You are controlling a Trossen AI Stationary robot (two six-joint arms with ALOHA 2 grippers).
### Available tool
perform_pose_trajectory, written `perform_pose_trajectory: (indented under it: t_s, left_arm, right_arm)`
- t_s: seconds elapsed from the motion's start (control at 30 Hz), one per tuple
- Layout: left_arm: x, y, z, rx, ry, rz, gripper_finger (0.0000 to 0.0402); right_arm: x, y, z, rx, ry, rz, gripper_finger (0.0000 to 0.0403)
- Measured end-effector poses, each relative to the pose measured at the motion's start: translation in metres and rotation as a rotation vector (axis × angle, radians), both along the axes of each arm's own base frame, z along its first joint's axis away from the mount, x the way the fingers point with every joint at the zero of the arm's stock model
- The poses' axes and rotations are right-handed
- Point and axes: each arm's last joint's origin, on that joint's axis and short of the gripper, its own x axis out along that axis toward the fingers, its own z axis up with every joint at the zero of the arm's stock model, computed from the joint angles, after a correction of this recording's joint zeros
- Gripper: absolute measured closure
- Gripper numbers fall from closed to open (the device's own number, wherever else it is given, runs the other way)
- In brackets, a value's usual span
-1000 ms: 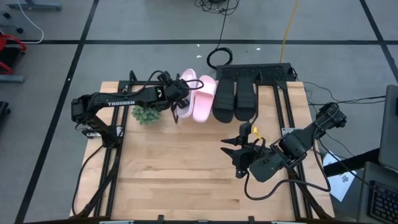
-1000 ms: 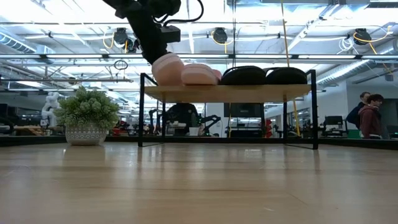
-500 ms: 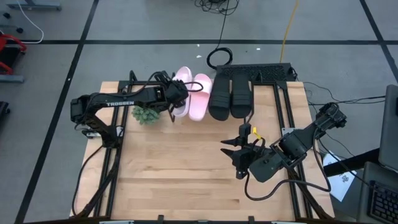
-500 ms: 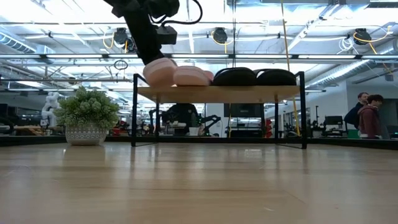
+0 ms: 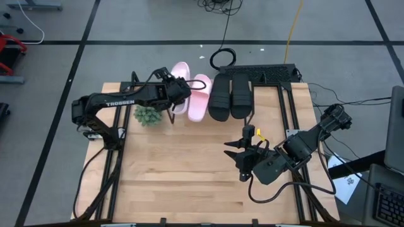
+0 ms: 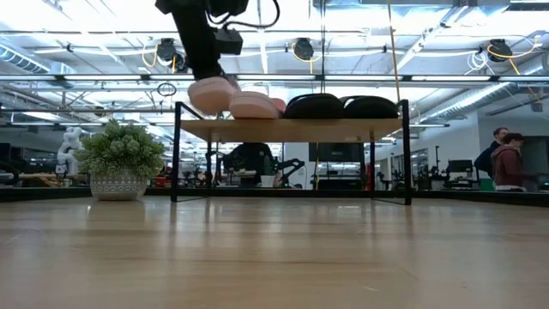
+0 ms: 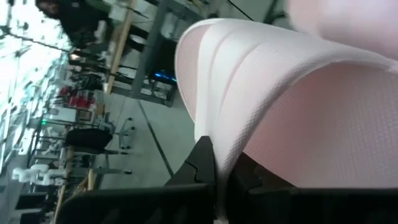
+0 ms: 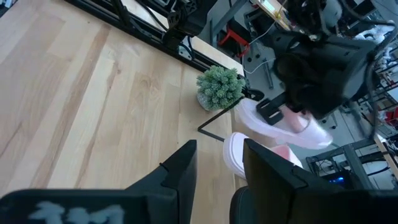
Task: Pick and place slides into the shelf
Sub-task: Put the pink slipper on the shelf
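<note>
My left gripper (image 5: 178,94) is shut on the leftmost light pink slide (image 5: 180,79), at the left end of the shelf (image 6: 292,129). In the low view this slide (image 6: 210,93) sits a little higher than the second pink slide (image 6: 255,106). That second pink slide and the two black slides (image 5: 221,98) (image 5: 240,94) lie flat on the shelf's top board. My right gripper (image 5: 235,153) hovers open over the right middle of the table, far from the shelf. My left gripper holds the leftmost pink slide by its wide strap (image 7: 249,106), with the strap's edge pinched between the two fingers (image 7: 202,162). It comes from above, slanting in from the table's left. The slide is raised a little over the shelf's left end; whether it touches the board I cannot tell.
A small potted plant (image 5: 148,115) stands on the table just left of the shelf, under my left arm. A dark flat box (image 5: 259,72) lies at the far edge behind the shelf. People (image 6: 502,163) stand in the room beyond. Bare wood lies in front of the shelf.
My left gripper has moved toward the table's left and far edge, staying shut on the pink slide. The shelf, with the other three slides on it, has slid along the table toward the left as well. The held slide has risen slightly.
</note>
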Motion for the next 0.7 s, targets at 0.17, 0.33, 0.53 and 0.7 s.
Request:
perform_pose_trajectory:
  t_s: [0.17,0.33,0.53,0.7]
  left_arm:
    - [-0.001,-0.002,0.009,0.0,0.016,-0.005,0.0401]
    - [-0.002,-0.003,0.0,-0.038,0.024,-0.014,0.0401]
    - [-0.001,-0.003,-0.001,-0.042,0.007,-0.018,0.0401]
    - [0.003,-0.002,0.0,-0.065,-0.043,-0.052,0.0401]
  right_arm:
    - [0.0,0.0,0.0,0.002,-0.001,-0.001,0.0284]
    - [0.0,0.0,0.0,0.007,-0.002,-0.003,0.0284]
    - [0.0,0.0,0.0,0.007,-0.002,-0.003,0.0284]
    - [0.0,0.0,0.0,0.009,-0.004,-0.004,0.0284]
